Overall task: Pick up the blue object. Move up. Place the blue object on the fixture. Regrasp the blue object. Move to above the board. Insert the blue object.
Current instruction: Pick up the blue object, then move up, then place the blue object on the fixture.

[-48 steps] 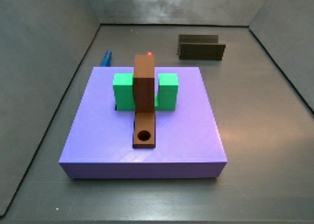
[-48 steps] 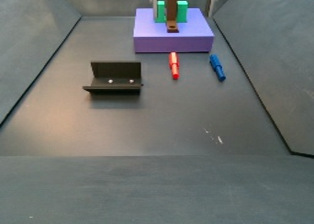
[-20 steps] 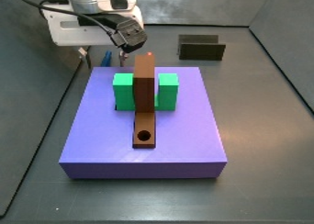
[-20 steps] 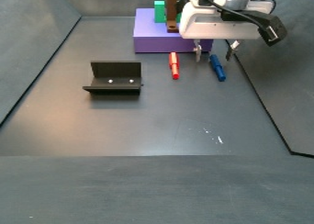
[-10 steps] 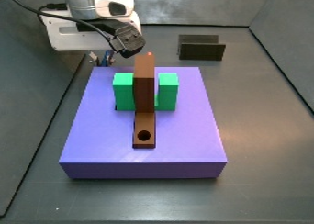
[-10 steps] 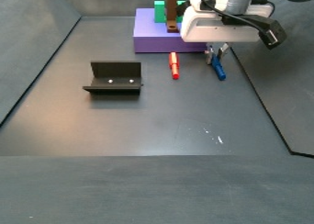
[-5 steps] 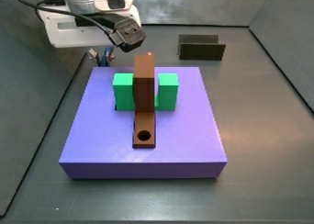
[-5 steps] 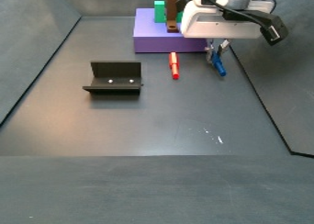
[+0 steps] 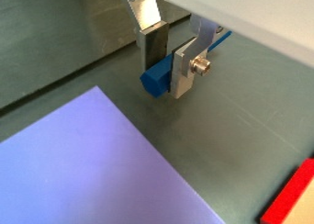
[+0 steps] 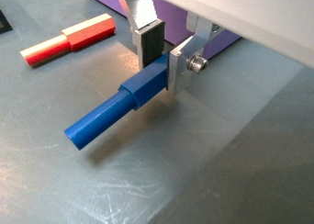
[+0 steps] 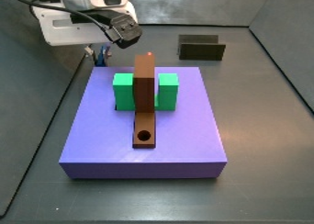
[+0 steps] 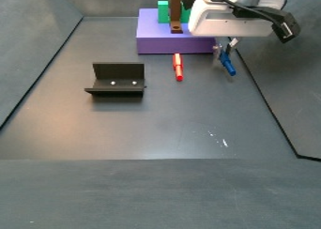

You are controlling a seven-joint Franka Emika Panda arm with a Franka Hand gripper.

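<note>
The two-finger claw (image 10: 163,51) has its flat silver fingers (image 10: 177,64) closed on the slim bright-blue peg (image 10: 117,106), and both wrist views show it: the dark pads pinch one end of the peg (image 9: 156,75) while the rest juts out free below them. In a side view the claw (image 12: 226,51) sits just off the edge of the large lilac-blue slab (image 12: 154,41), with the blue peg (image 12: 227,62) slanting down from its tips; whether the peg's low end touches the dark floor (image 12: 163,129) or hangs clear of it, I cannot tell. Close beside the claw, on the floor, lies a red stick with a pale end (image 12: 177,66), seen again in a wrist view (image 10: 69,39). Well away from the claw, out on the open floor, stands the dark L-shaped bracket fixture (image 12: 116,80). Behind the claw on the slab rises the long narrow brown plank with a round hole near its low end (image 11: 145,99), standing between two green blocks (image 11: 167,90). In that side view the claw (image 11: 103,53) hangs at the slab's near right corner.
</note>
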